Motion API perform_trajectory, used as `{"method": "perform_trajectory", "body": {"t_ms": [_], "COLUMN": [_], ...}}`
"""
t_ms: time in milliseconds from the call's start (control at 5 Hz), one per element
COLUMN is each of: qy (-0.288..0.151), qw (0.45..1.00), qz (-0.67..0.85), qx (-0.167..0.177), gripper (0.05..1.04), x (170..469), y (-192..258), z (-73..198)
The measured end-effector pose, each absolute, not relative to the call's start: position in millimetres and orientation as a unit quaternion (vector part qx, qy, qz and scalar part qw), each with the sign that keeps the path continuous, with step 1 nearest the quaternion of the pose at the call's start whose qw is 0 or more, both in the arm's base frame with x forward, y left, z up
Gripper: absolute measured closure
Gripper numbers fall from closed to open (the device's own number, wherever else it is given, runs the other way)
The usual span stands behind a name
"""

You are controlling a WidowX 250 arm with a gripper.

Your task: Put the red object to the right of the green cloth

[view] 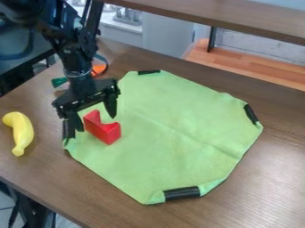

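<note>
1 red block lies near the green cloth edge, empty end effector spread wide.

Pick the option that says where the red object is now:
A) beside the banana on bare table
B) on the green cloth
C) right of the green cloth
B: the red object sits on the green cloth, near its left edge.

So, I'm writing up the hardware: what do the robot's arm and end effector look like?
The arm is black, with bulky joints. A thin, paler ring circles it just above the end effector, which is black too: a wide, angular body with two fingers that narrow toward their tips.
</note>
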State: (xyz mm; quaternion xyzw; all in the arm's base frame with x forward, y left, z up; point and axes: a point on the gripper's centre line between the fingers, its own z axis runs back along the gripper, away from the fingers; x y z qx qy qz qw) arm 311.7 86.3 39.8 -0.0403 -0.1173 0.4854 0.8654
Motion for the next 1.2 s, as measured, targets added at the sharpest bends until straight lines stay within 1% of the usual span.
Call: {"method": "perform_trajectory", "body": {"t_ms": [200,400,600,800,1000,1200], "qy": [-0.107,-0.106,-0.106,-0.125,-0.130,-0.126], "qw": [0.869,0.875,0.885,0.893,0.896,0.905], "qz": [0.483,0.473,0.454,0.430,0.421,0.400], "qx": [-0.022,-0.012,-0.022,-0.046,-0.056,-0.070], "gripper": [0.124,0.407,0.706,0.826,0.826,0.827], "x": [310.0,311.3,314.1,319.5,323.0,332.2], "y": [87.9,85.3,77.1,58.3,40.9,12.7], "z": [27.3,22.8,22.9,47.7,75.9,90.6]}}
